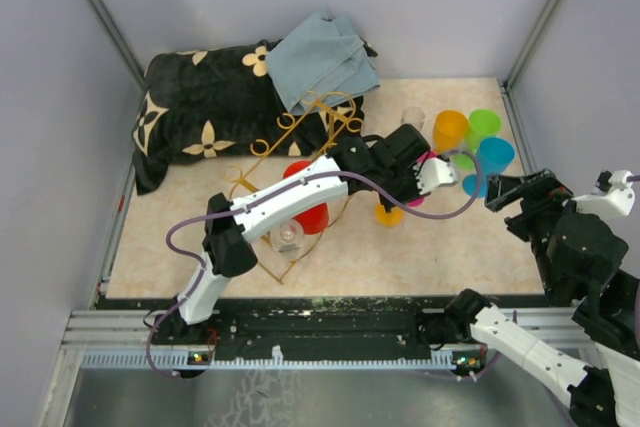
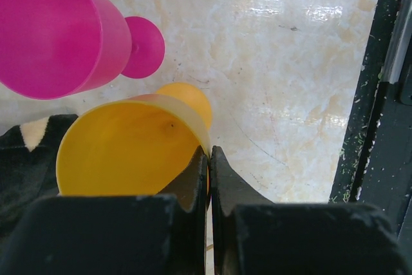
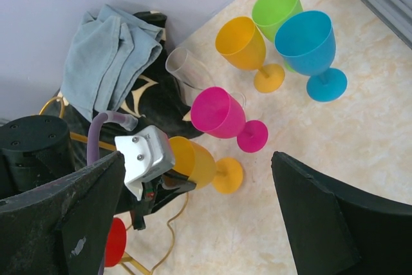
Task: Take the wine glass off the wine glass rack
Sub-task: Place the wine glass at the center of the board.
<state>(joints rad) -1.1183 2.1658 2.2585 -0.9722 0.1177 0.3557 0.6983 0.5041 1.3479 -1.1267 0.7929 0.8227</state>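
My left gripper [image 2: 210,156] is shut on the rim of a yellow-orange wine glass [image 2: 129,152], one finger inside the bowl and one outside. In the top view that wine glass [image 1: 388,214] is right of the gold wire wine glass rack [image 1: 320,107], off the rack, and its foot is low over the table or on it. A red glass [image 1: 310,215] and a clear glass [image 1: 287,237] are still at the rack, under my left arm. My right gripper [image 1: 505,192] is open and holds nothing, to the right of the glasses.
A pink glass [image 3: 222,113] stands beside the held one. Behind it are a clear glass [image 3: 187,67], another orange glass [image 3: 241,43], a green glass [image 3: 275,6] and a blue glass [image 3: 309,43]. A dark flowered blanket [image 1: 200,107] and a grey-blue cloth [image 1: 322,59] lie at the back.
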